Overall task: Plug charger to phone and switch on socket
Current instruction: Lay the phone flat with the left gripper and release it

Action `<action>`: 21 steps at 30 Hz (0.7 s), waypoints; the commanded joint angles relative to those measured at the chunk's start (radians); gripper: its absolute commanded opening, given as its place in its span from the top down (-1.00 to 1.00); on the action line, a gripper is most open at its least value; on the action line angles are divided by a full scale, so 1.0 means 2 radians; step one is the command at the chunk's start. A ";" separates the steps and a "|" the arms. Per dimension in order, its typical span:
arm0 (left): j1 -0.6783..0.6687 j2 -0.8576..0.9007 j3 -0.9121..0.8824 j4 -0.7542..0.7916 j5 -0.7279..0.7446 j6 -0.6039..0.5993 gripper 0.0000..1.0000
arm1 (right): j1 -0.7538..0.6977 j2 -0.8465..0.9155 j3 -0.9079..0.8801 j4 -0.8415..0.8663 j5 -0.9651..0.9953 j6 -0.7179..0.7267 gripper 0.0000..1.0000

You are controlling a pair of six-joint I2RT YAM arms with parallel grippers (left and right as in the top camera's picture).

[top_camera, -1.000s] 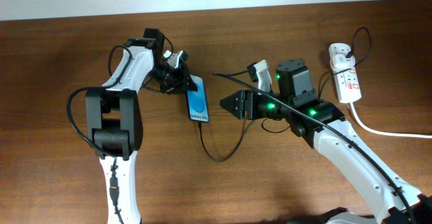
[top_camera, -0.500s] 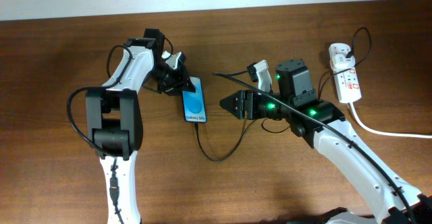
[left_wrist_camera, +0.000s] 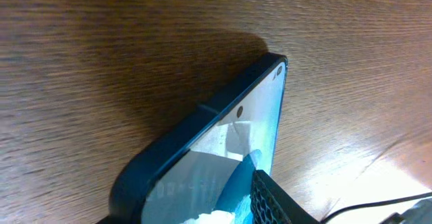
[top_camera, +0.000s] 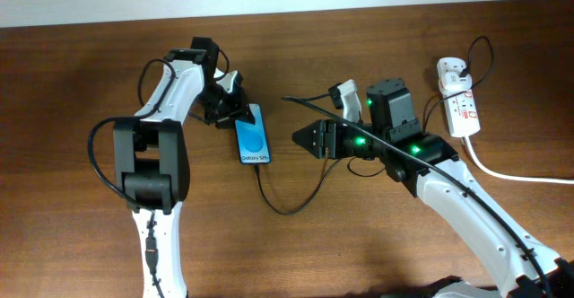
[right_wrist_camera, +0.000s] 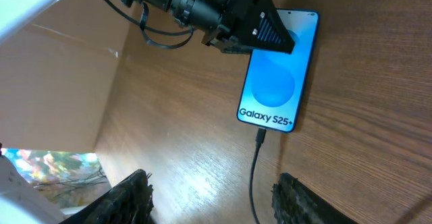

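Left gripper letting go of the "Galaxy S25+" phone (top_camera: pixel 255 141).

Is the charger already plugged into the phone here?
Yes, in the right wrist view the charger ends with its connector seated in the bottom edge of the phone.

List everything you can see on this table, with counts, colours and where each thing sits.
table: one, brown wood, under everything
phone: one, blue screen with dark edges, left of centre
charger: one, thin black cable, connector at the phone's lower end, looping toward the right arm
socket: one, white with red marks, far right
white cord: one, thick, running from the socket off the right edge
left gripper: one, black, opening at the phone's top end
right gripper: one, black, open, just right of the phone
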 commanded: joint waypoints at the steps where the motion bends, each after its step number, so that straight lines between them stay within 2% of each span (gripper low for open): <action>1: 0.003 0.019 -0.008 -0.003 -0.095 -0.005 0.16 | 0.002 -0.004 0.009 0.000 0.005 -0.007 -0.23; 21: 0.002 0.019 -0.008 -0.014 -0.195 -0.007 0.09 | 0.002 -0.004 0.009 0.000 0.005 -0.007 -0.24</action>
